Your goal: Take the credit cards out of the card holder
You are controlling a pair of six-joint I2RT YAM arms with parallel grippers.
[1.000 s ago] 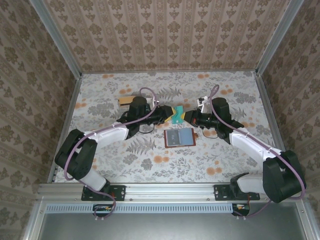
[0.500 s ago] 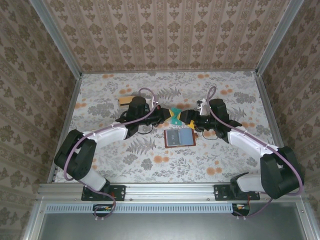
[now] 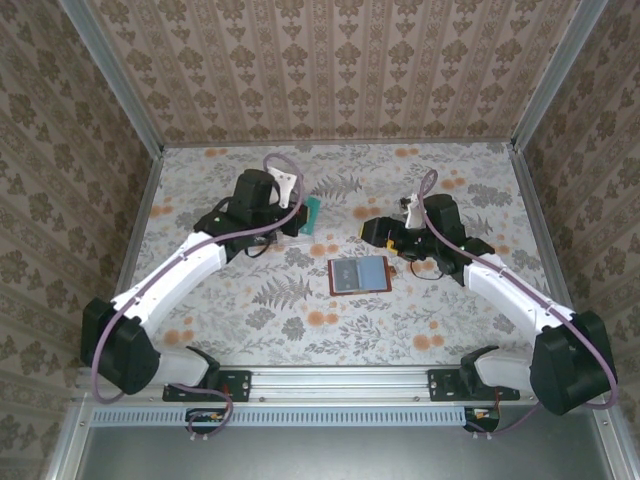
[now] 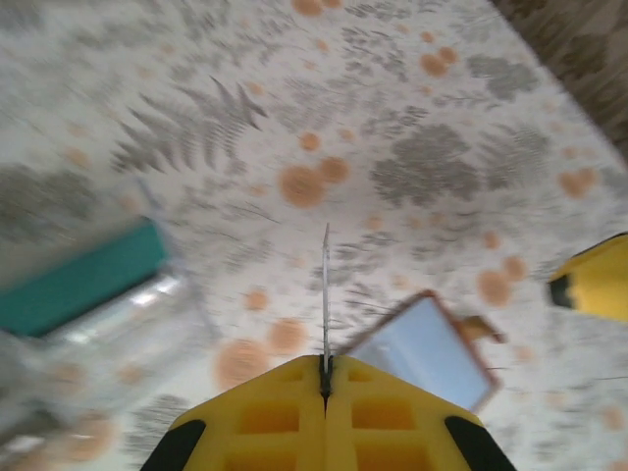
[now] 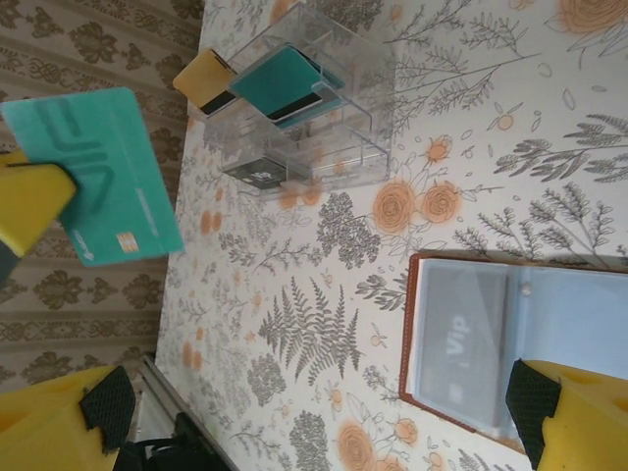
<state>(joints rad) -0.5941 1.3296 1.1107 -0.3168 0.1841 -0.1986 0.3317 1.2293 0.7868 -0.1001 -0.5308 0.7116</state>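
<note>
1. The table (image 3: 450,320), under a floral cloth, carries everything.
2. The left arm (image 3: 180,270) runs from its base at the near left edge up and inward in a long diagonal. Its wrist is over the far-left part of the table and points right.
3. The right arm (image 3: 510,290) mirrors it from the near right corner. Its forearm angles up and left and its wrist is turned toward the table's middle.
4. A clear plastic stand (image 5: 324,147) sits on the table by the left arm's wrist. It holds a second teal card (image 5: 289,83), a tan card (image 5: 204,78) and a dark item (image 5: 257,174) in separate slots.
5. The card holder (image 3: 358,273) lies flat and open near the table's centre, between the two arms and nearer the bases than either gripper. Its brown edge frames a blue-grey lining, and a grey "Vip" card (image 5: 456,343) sits in one slot. Nothing touches the holder.
6. The right gripper (image 3: 372,230) is just beyond the holder's far right corner. In the right wrist view its fingers (image 5: 579,412) stand wide apart with nothing between them.
7. The left gripper (image 3: 300,215) is clamped tight on a teal card (image 3: 311,214), which it holds off the table. The left wrist camera sees that card edge-on as a thin line (image 4: 325,294), and the right wrist view shows its face.
</note>
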